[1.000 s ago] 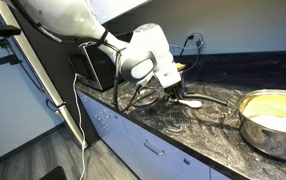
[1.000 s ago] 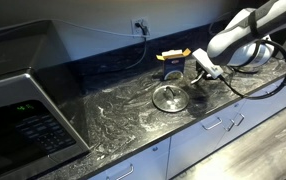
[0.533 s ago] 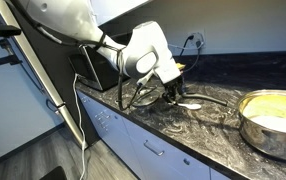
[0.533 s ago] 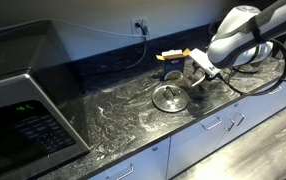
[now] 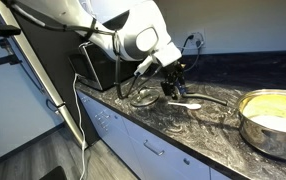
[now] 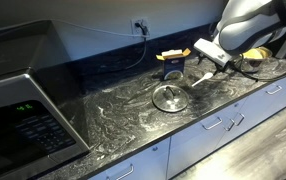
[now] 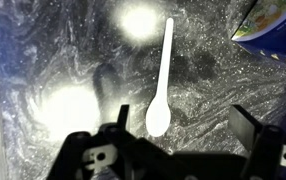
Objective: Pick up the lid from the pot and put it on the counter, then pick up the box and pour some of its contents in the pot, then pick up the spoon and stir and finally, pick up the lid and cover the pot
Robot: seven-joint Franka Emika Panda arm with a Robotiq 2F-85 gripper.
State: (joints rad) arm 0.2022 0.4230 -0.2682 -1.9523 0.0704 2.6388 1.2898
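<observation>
The white spoon (image 7: 161,85) lies flat on the marbled counter (image 7: 213,90), its bowl toward the camera and just inside one finger of my gripper (image 7: 183,125). The jaws stand wide apart above it, holding nothing. In both exterior views the gripper (image 5: 174,88) (image 6: 201,72) hangs a little above the counter, over the spoon (image 5: 186,102). The glass lid (image 6: 170,97) rests on the counter (image 6: 113,115) beside it. The dark blue box (image 6: 173,62) stands just behind the lid, and its corner (image 7: 273,20) shows in the wrist view. The steel pot (image 5: 273,122) sits uncovered farther along.
A black microwave (image 6: 23,110) fills one end of the counter. A cable (image 6: 133,55) runs from a wall socket down to the worktop, and robot cables loop near the lid. White drawers (image 5: 143,150) lie below the counter edge.
The jaws have gone from shut to wide open, leaving the spoon on the counter. The gripper has lifted up and away from the worktop.
</observation>
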